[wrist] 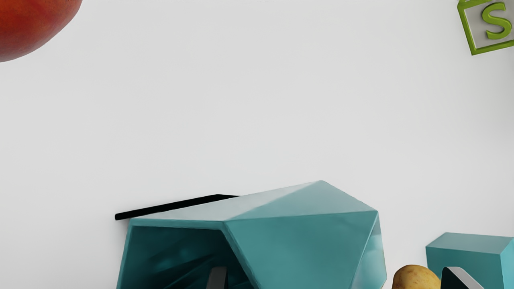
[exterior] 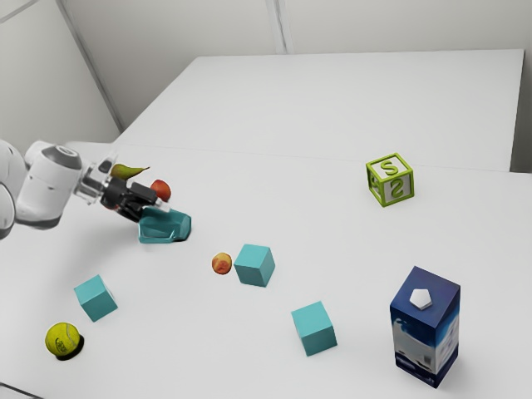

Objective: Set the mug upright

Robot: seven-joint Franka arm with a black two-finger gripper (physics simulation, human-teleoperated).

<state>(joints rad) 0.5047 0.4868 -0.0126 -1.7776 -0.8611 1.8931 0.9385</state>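
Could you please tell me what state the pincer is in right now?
Pincer: open, fingers wide apart, not closed on the mug.

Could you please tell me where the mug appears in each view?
Exterior view: the mug, on its side, at the gripper, on the exterior view's left.
Wrist view: between one fingertip, at its mouth, and a teal cube beyond its base.
Shared landmark: the green-framed letter block.

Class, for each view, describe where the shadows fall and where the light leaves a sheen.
Exterior view: a dark shadow hugs the tennis ball, and a soft grey one spreads over the table near the arm. Wrist view: a pale sheen on the mug's upper facets, deep shade inside it.
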